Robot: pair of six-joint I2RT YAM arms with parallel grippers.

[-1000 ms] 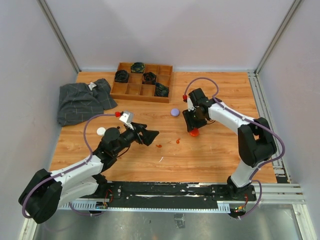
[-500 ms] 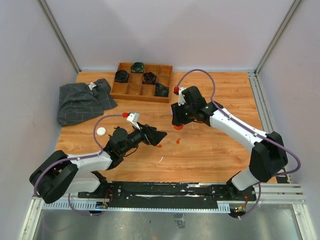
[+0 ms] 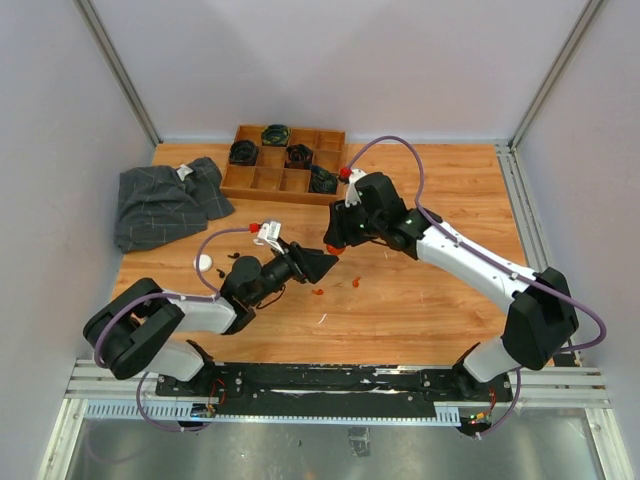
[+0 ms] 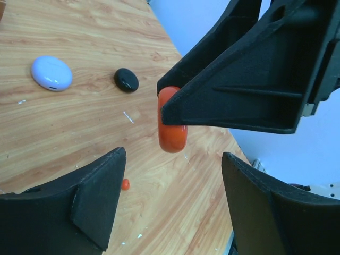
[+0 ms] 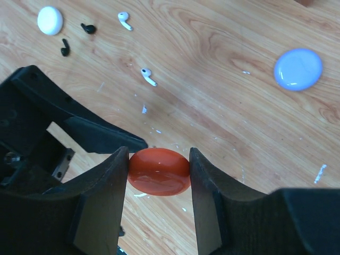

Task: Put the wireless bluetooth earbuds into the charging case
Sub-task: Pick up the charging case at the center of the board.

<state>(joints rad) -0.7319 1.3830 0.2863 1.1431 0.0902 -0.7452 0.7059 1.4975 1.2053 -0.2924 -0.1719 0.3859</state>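
R gripper (image 5: pixel 159 159) clamps the orange case (image 5: pixel 159 174); your L gripper (image 4: pixel 172 159), jaws apart, is just beside case, nearer to orange bud (image 4: pixel 125 184) lying below case.

A smooth, glossy finish with bright highlights is shown by the orange-red oval plastic case (image 5: pixel 159 178). The fingers (image 5: pixel 98 207) of the right gripper (image 5: pixel 159 154) are moulded in matt black plastic with a faint grain, and the same dull black plastic is seen on the left gripper (image 4: pixel 174 158). The pale wood-grain table top (image 3: pixel 430 300) is finished smooth with a low sheen and is flecked with small white scuffs. A soft gloss is carried by the lilac oval plastic case (image 5: pixel 298 69) and by the white plastic earbuds (image 5: pixel 148 76). The grey checked cloth (image 3: pixel 165 205) is crumpled and matt. The compartmented tray (image 3: pixel 275 194) is made of plain brown wood. Dull grey metal is seen in the plate at the near edge (image 3: pixel 300 450).
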